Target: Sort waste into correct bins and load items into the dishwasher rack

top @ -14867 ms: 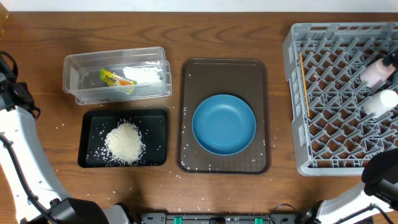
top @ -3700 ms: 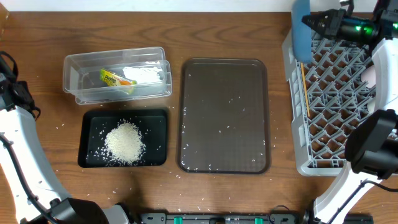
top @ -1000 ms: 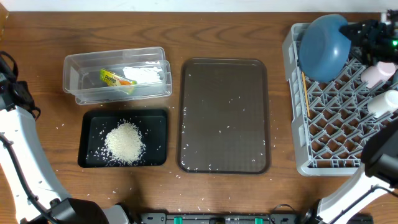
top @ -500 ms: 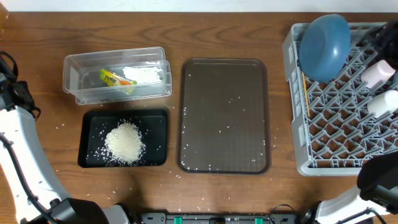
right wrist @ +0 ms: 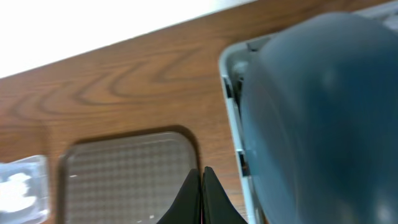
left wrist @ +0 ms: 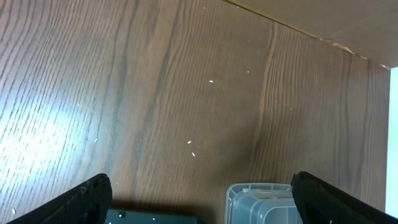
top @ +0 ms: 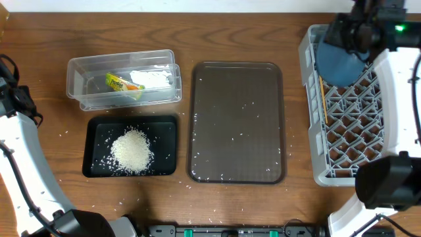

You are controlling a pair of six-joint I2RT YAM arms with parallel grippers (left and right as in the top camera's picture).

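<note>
The dark-blue bowl point(top: 334, 67) leans on edge in the back left corner of the grey dishwasher rack point(top: 355, 141), and it fills the right of the right wrist view point(right wrist: 317, 124). My right gripper point(top: 339, 33) hovers over that corner, shut and empty point(right wrist: 202, 190), apart from the bowl. Wooden chopsticks point(top: 322, 92) lie along the rack's left side. The clear tub point(top: 85, 72) holds the yellow-green wrapper point(top: 122, 83) and white napkin point(top: 154, 78). Rice point(top: 131, 150) is piled in the black tray point(top: 99, 131). My left gripper point(left wrist: 199, 208) is open over bare table to the left of the tub point(left wrist: 261, 202).
A large brown serving tray point(top: 237, 85) lies mid-table with a few stray rice grains on it. More grains are scattered on the wood around the black tray. My right arm point(top: 404, 99) crosses the rack's right side and covers what stands there.
The right gripper has closed and swung from the rack's right side to above its back left corner. The dark-blue bowl stays leaning in the rack. The left arm is still.
</note>
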